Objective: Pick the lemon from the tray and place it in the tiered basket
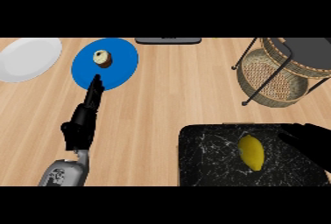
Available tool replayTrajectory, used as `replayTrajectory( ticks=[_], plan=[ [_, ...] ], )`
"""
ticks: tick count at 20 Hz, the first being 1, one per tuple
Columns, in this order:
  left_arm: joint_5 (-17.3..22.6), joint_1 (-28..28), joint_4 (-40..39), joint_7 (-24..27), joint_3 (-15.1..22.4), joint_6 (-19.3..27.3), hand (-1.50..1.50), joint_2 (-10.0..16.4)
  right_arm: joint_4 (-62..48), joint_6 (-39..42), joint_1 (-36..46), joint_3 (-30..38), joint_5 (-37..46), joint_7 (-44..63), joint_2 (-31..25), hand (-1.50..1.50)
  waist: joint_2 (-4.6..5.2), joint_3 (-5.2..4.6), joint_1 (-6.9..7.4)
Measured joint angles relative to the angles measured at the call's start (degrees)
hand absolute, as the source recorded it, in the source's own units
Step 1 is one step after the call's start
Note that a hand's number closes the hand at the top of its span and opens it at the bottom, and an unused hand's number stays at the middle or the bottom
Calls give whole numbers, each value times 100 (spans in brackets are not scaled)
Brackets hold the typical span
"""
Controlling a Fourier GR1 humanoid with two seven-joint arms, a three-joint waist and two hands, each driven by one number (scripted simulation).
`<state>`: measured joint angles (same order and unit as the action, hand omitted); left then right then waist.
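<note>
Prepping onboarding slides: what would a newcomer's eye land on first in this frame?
The yellow lemon stands out, lying on the black marbled tray at lower right, with the right hand dark over the tray's right edge. Next comes the blue plate at upper left, holding a small round food item, with the left hand pointing up at it. The wire tiered basket stands at upper right.
</note>
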<state>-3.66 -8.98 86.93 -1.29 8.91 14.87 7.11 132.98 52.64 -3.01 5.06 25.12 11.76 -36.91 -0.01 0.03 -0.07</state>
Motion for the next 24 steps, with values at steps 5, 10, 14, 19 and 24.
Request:
replayTrajectory(
  ticks=[5, 10, 14, 19, 24],
  plan=[
    [-110, 19, 0, 46, -3, -11, 0, -106, -422, -347, 21, -267, 853, -222, 226, -150, 1, -1, 8],
    [-164, 123, 266, -135, -51, -75, 0, -139, -856, -447, 59, -190, 1190, -539, 356, -150, 0, -2, 7],
    [-195, 74, 124, -53, -118, -147, 0, -196, -1207, -531, 7, -272, 1475, -850, 443, -150, 1, -1, 2],
    [-301, 136, 106, 23, -159, -171, 0, -276, -1433, -751, -119, -331, 1798, -1300, 618, -150, -1, -3, 0],
    [-365, 41, 186, -133, -242, -228, 0, -310, -1715, -765, 27, -367, 1995, -1529, 794, -150, 0, -3, 4]
  ],
)
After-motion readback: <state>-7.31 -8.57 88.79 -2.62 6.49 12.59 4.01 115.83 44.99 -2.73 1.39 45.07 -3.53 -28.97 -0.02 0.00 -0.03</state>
